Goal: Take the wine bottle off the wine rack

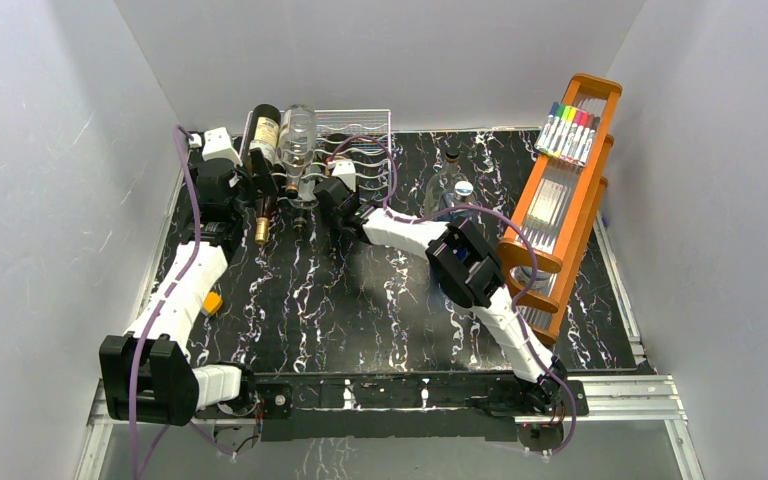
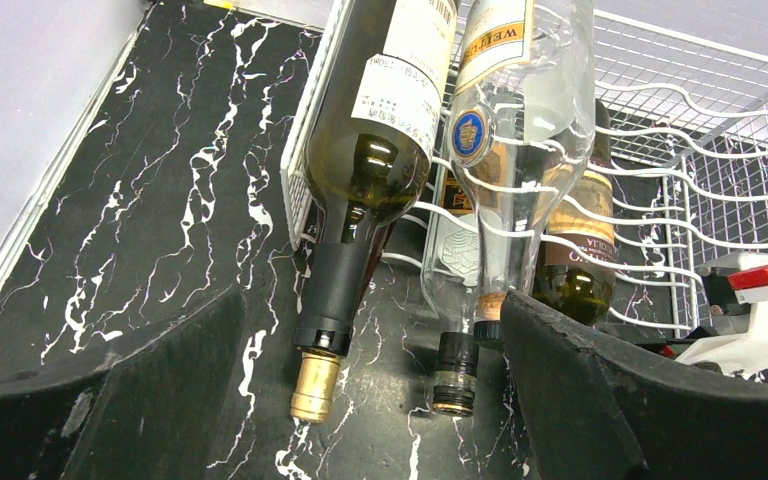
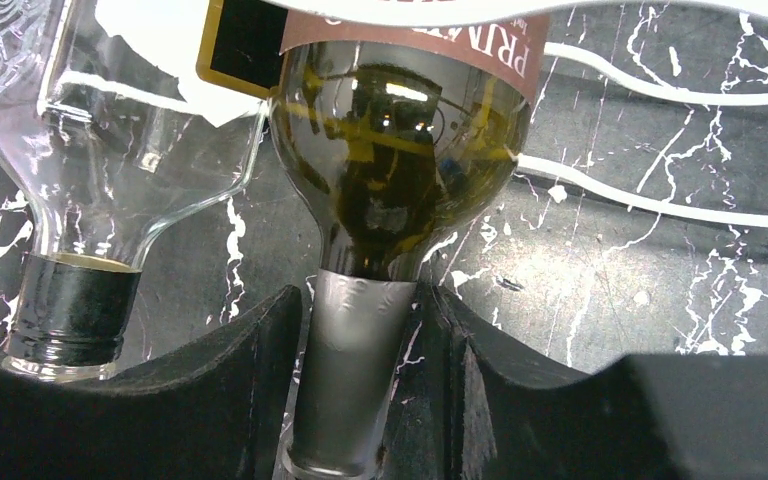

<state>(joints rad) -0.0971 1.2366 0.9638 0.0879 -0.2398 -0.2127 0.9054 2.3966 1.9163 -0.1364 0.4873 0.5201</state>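
Two fingers of the right gripper (image 3: 360, 340) flank the wine bottle (image 3: 400, 170) at its neck, though they're not clamped yet. It lies in the wine rack (image 1: 365, 120), upper centre overhead. The left gripper (image 2: 370, 300) gapes wide before the neighbouring bottles (image 2: 360, 180).

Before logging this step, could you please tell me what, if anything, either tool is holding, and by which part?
The right tool flanks the wine bottle at its foil-wrapped neck but isn't gripping it yet; the left tool, open, holds nothing.
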